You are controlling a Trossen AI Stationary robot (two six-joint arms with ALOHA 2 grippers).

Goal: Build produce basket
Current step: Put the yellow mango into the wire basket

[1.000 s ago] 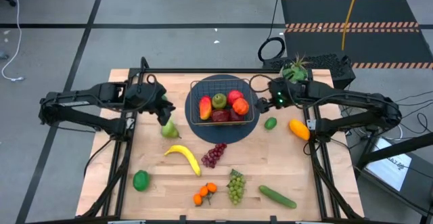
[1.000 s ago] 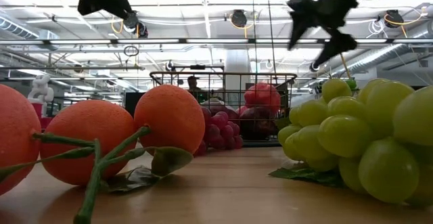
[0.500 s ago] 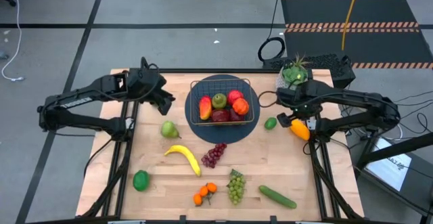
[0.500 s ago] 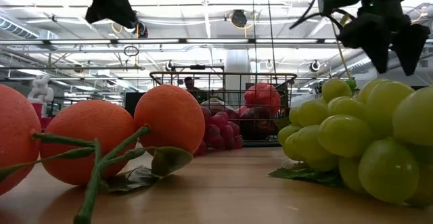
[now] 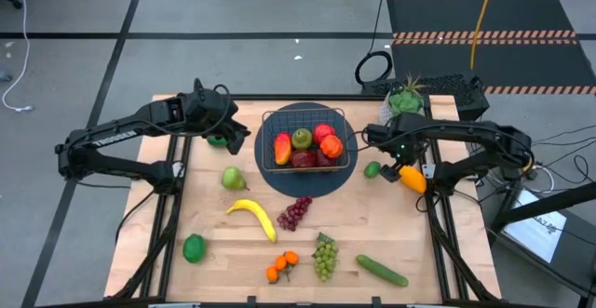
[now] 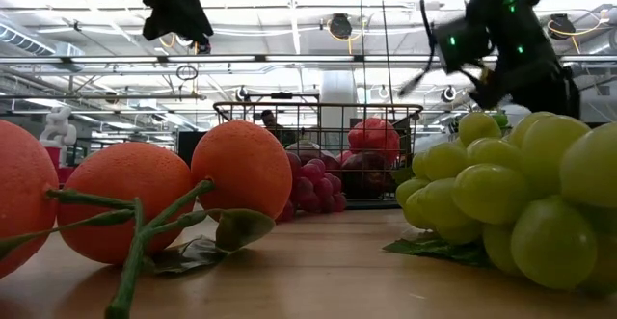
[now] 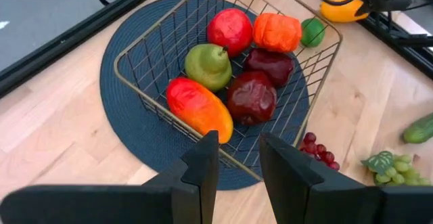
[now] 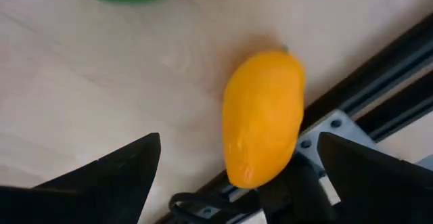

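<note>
Wooden worktop (image 5: pixel 223 252), workshop behind. Basket (image 5: pixel 266 166) on the round mat (image 5: pixel 328 188) holds several produce pieces; the rest lie scattered. Right claw (image 8: pixel 237 176) has swung over and down onto the yellow mango (image 8: pixel 262 116), which lies between its wide-open, empty fingers: next pick. Left claw (image 7: pixel 237 160), narrowly parted and empty, has shifted toward the basket just ahead.

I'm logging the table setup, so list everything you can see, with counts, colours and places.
basket: one, dark wire, on the round mat
fruit in basket: six, red, green, orange
pear: one, green, left of mat
banana: one, yellow
limes: three, green
grapes: two bunches, purple, green
oranges: one cluster
cucumber: one, green
mango: one, orange-yellow
plant: one, potted
left tool: narrow gap, empty
right tool: open over mango
</note>
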